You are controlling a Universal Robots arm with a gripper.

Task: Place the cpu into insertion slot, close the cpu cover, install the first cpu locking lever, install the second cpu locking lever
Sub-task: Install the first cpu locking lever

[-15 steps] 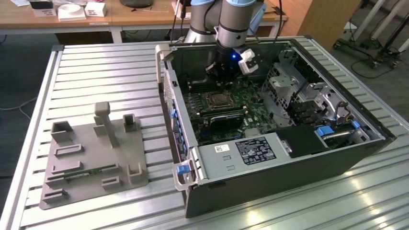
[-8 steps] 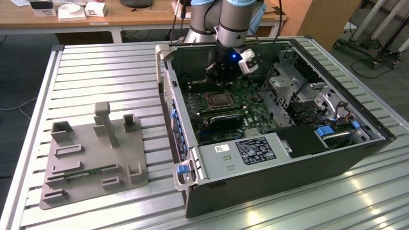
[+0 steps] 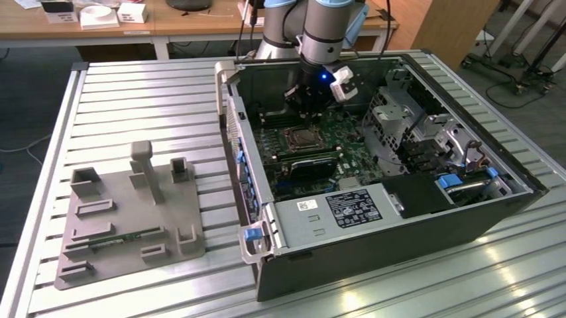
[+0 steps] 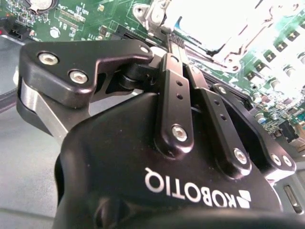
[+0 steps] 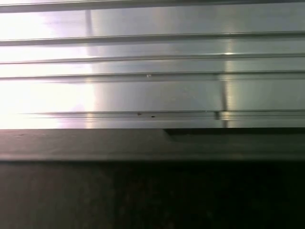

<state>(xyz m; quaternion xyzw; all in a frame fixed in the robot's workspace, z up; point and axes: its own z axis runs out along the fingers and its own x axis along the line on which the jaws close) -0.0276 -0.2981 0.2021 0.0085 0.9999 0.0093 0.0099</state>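
Inside the open computer case (image 3: 372,218), which lies on its side on a slatted metal table (image 3: 142,99), the arm reaches down from above with its claw (image 3: 307,116) just over the green main board (image 3: 349,156).

Claw state: in the second wrist view the two fingers (image 4: 175,57) are drawn together at their tips, with no gap visible between them. It cannot be told whether anything thin is pinched there. The tips sit at the edge of the bright metal socket hardware (image 4: 157,14), touching it or just beside it.

Chip position: in the exterior view the cpu (image 3: 303,140) lies flat in its socket near the middle of the main board, directly below the claw. The cpu cover (image 3: 288,137) shows as a thin silvery frame around the chip and appears to lie flat. The locking levers are too small to tell.

Other items:
- A grey box with a white label (image 3: 332,212) fills the near end of the case.
- A grey holding fixture (image 3: 132,218) stands on the table, well apart from the case, towards the exterior view's left.
- The first wrist view shows the table slats (image 5: 152,62) above a dark edge (image 5: 152,191).
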